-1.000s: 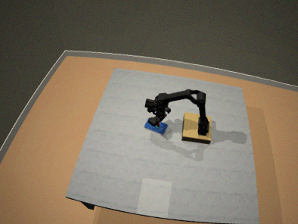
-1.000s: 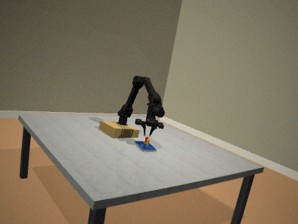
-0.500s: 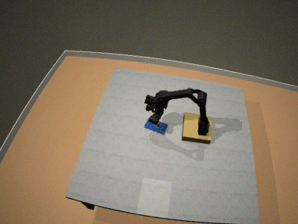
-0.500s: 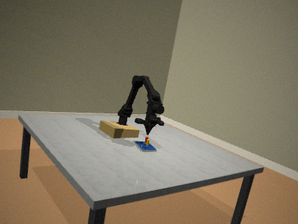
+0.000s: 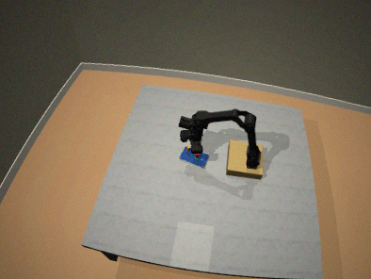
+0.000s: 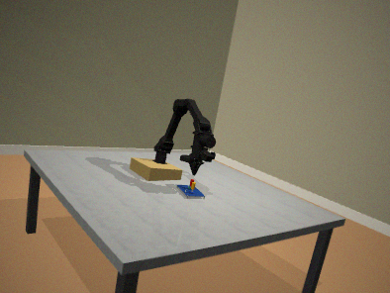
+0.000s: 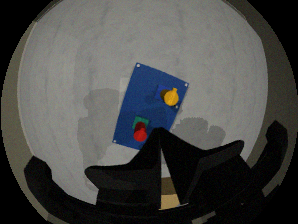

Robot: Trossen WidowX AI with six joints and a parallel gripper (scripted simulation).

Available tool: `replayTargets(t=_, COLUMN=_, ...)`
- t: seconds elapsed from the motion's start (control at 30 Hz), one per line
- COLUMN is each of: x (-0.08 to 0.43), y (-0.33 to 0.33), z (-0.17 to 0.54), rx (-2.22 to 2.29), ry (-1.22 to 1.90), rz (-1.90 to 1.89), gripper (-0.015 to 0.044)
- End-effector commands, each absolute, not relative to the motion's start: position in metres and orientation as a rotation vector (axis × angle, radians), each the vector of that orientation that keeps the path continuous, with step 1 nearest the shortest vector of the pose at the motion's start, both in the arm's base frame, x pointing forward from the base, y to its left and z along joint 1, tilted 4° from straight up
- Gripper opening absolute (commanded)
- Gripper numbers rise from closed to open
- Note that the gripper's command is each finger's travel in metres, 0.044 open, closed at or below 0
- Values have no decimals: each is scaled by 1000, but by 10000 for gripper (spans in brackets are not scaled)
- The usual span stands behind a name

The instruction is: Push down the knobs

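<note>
The blue circuit board [image 5: 187,157] [image 6: 197,194] [image 7: 132,92] stands on the table. A red knob [image 5: 197,155] [image 6: 192,181] [image 7: 140,134] stands over a green potentiometer [image 7: 142,121] near one end. A yellow knob [image 5: 188,148] [image 6: 193,186] [image 7: 171,97] with a small pointer stands by a blue potentiometer [image 7: 160,91] toward the other end. How far down either knob sits cannot be told. My gripper [image 6: 194,174] [image 7: 158,131] is shut and empty. Its tips are above the knobs; in the wrist view they appear beside the red knob, over the board's edge.
The arm's base stands on a tan block [image 5: 237,160] [image 6: 164,172] beside the board. The grey table [image 5: 141,188] [image 6: 198,233] carries the board and block. A pale rectangle [image 5: 193,245] shows near one table edge in the top view.
</note>
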State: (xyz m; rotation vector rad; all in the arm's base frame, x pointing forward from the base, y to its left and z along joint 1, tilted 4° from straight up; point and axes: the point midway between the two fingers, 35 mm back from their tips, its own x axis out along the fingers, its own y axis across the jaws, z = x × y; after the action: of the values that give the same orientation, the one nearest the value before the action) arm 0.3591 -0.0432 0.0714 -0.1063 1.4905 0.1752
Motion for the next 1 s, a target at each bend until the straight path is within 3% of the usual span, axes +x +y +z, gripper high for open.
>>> replayTargets(t=0.0, x=363, y=-45, z=72, rx=-225, ry=1482, rz=286, gripper=0)
replayTargets(t=0.97, x=377, y=-53, z=80, rx=-1005, ry=1244, rz=1038, gripper=0)
